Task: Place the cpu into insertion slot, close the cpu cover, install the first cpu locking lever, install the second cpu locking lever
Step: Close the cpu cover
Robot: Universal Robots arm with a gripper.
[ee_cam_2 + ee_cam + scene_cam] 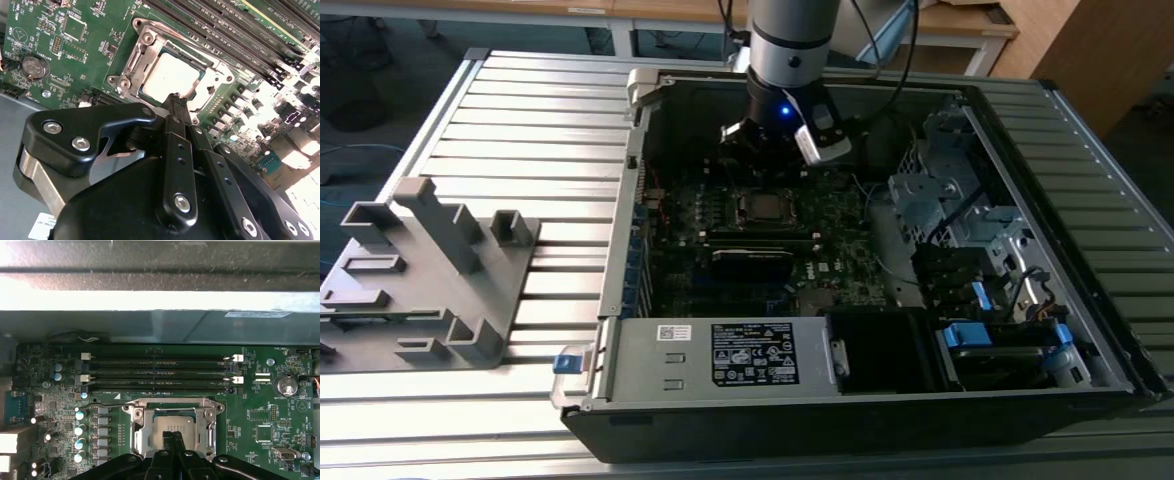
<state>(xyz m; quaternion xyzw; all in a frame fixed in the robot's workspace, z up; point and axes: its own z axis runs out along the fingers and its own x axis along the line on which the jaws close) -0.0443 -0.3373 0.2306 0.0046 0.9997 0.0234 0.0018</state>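
One arm hangs into the open pc case [620, 200], which lies on its side on the slatted desk [534, 120]. Gripper [175, 98] is right over the insertion slot [743, 207] on the green motherboard [95, 40]. Its two black fingers [167, 440] are pressed together w/ nothing between them.

In both wrist views the tips point at the near edge of the cpu [170, 75]; can't tell if they actually touch it. Cpu sits in the slot, dull silver top facing up. Cpu cover [136, 425] lies flat around it, so the chip's top shows thru the cut-out centre.

In the first wrist view, long black memory slots [157, 372] run just beside the socket, and a round coin battery [285, 386] sits farther along the board.

In the exterior view, a grey power-supply box [720, 355] w/ a label fills the near end of the case. A grey plastic fixture [427, 280] stands on the desk at the exterior view's left, well apart from the case
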